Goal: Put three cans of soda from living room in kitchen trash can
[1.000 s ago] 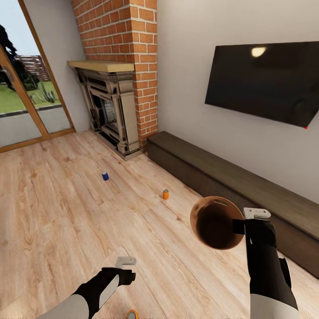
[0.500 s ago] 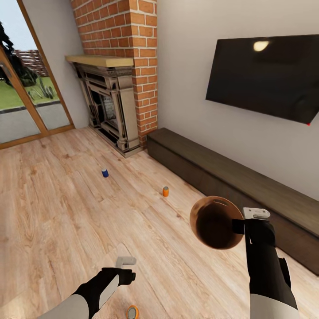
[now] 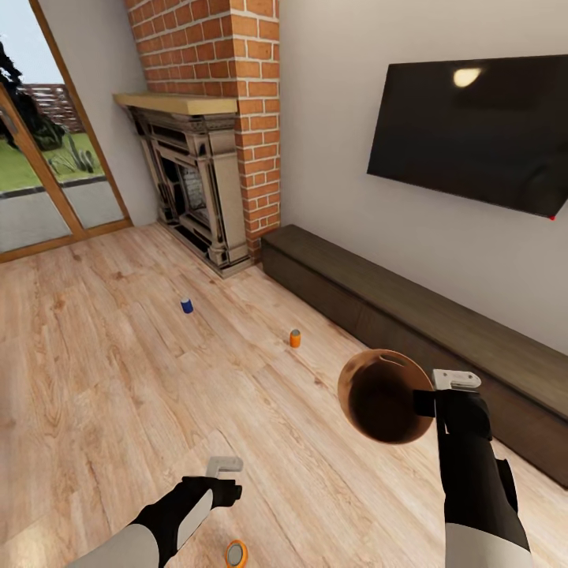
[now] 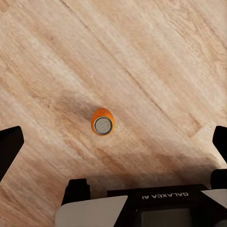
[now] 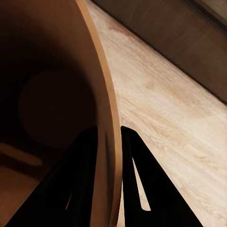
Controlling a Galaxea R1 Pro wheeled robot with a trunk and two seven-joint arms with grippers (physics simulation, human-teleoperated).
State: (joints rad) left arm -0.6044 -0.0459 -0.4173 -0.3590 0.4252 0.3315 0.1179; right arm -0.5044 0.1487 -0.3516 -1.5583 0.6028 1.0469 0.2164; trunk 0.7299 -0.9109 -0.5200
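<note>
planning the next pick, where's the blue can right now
In the head view the blue can stands upright on the wooden floor, in front of the brick fireplace and left of an orange can.

The left arm is extended low and forward, its gripper (image 3: 224, 465) pointed down at the floor with the jaws spread wide and nothing between them. The right arm is raised higher, forearm upright. Its gripper (image 5: 108, 142) is clamped on the rim of the bin (image 3: 384, 396), one finger inside the wall and one outside.
</note>
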